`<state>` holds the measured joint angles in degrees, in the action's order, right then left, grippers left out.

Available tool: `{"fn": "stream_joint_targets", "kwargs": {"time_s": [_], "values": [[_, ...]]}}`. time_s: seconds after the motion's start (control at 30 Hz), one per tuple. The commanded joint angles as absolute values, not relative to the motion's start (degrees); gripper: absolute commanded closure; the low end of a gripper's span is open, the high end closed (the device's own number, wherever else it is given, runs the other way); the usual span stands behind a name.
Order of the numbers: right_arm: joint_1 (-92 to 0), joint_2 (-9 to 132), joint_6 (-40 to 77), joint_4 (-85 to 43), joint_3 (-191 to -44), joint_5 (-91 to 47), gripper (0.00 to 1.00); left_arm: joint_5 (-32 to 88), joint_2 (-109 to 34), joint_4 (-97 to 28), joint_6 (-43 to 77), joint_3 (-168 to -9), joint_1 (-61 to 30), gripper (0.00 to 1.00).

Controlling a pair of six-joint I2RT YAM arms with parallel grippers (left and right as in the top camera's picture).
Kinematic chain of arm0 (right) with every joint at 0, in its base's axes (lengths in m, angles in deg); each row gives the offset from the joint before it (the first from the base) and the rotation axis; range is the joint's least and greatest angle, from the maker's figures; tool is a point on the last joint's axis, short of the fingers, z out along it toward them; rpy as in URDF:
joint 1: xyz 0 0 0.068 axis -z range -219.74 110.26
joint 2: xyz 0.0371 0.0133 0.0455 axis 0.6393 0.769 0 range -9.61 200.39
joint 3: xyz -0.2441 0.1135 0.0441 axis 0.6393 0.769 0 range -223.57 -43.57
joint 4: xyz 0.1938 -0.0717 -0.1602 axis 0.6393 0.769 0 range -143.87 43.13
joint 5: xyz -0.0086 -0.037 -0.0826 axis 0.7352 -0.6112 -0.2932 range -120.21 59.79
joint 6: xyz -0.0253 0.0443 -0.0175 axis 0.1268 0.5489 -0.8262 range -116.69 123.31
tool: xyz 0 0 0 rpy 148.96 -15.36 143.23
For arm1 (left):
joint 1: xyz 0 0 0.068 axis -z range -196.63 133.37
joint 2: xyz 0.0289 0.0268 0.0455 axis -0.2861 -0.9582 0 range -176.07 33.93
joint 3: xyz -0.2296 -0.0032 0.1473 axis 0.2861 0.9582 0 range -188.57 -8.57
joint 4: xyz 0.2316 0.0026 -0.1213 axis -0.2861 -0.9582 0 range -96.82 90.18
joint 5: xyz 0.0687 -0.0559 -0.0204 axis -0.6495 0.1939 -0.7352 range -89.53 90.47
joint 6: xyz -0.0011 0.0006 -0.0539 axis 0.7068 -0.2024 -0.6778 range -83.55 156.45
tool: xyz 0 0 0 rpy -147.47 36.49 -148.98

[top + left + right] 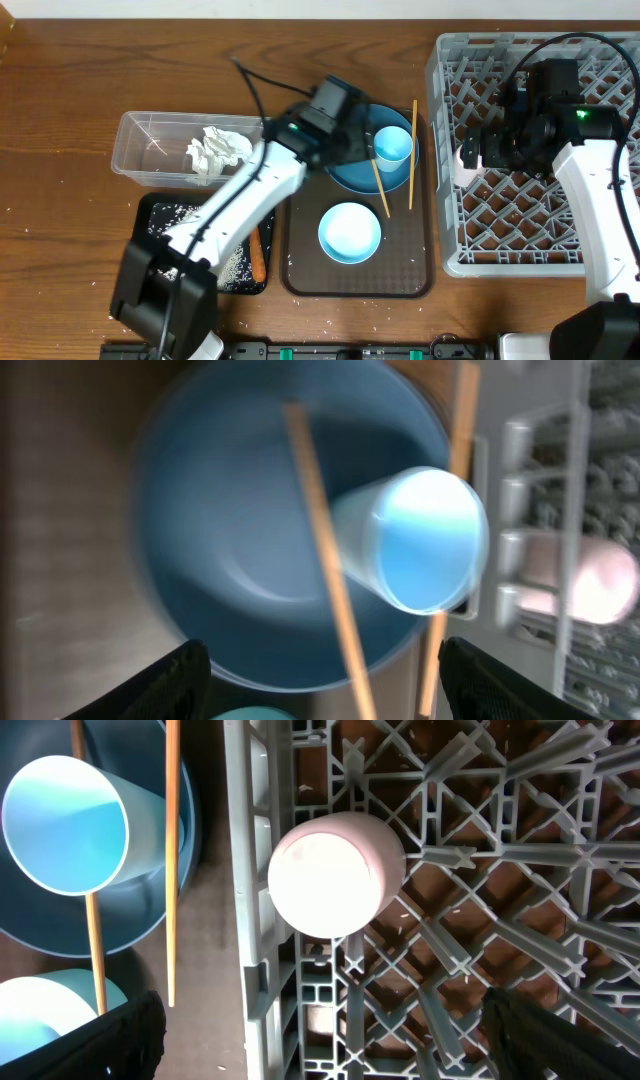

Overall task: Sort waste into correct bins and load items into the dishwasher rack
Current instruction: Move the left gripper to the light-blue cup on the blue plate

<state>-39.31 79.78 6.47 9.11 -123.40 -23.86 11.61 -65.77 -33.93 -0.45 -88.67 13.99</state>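
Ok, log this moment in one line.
left gripper open over blue cup on plate | right gripper open over pink cup in rack

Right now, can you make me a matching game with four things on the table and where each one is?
Things:
1. napkin
2. pink cup
3. carrot
4. light-blue cup

Places:
A. on the dark-blue plate
B. in the clear tub
C. in the grey rack
D. in the black tray

Pairs: 1-B, 2-C, 3-D, 4-A
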Motion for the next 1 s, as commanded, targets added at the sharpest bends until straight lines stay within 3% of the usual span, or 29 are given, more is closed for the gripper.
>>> {"fn": "stream_joint_targets", "kwargs": {"time_s": [0.0,0.1,0.43,0.7,0.97], "values": [[-39.0,79.2,5.8,9.1,-124.5,-24.4,0.01,10.1,-60.2,-36.6,1.0,-88.7,8.6,0.24],[-39.0,79.2,5.8,9.1,-124.5,-24.4,0.01,10.1,-55.9,-40.0,6.3,-88.7,3.5,0.18],[-39.0,79.2,5.8,9.1,-124.5,-24.4,0.01,10.3,-48.0,-53.8,12.2,-88.7,-9.6,0.17],[-39.0,79.2,5.8,9.1,-124.5,-24.4,0.01,14.7,-50.8,-51.8,8.5,-88.6,-4.1,0.17],[-39.0,79.2,5.8,9.1,-124.5,-24.4,0.01,14.8,-58.9,-40.4,4.4,-88.6,7.4,0.19]]}}
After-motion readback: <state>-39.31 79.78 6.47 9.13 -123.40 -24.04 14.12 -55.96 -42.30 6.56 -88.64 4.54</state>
